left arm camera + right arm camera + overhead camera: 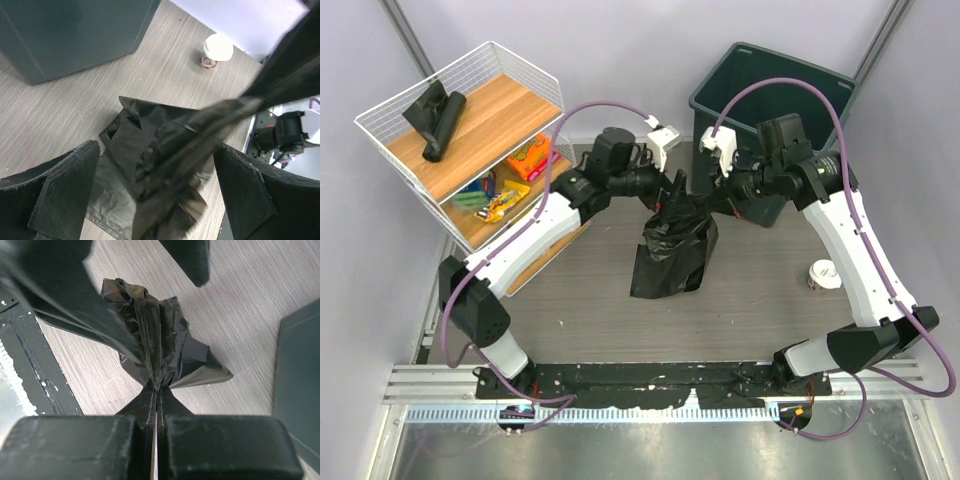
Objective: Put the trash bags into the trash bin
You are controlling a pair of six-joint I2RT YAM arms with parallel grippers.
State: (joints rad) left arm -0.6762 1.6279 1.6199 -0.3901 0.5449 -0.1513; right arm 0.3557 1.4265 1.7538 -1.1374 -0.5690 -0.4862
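A crinkled black trash bag (670, 250) hangs over the table between my two grippers. My right gripper (718, 198) is shut on its bunched top edge, seen pinched between the closed jaws in the right wrist view (157, 387). My left gripper (672, 190) is open; its fingers (65, 190) stand wide apart on either side of the bag (150, 145) without pinching it. The dark grey-green trash bin (770, 95) stands at the back right, just behind my right gripper. More black trash bags (435, 115) lie rolled on the top shelf of the rack.
A white wire shelf rack (390, 130) with wooden shelves stands at the back left, with colourful snack packets (510, 185) on its lower shelf. A small white cup (825, 273) stands on the table to the right, and it also shows in the left wrist view (217, 49).
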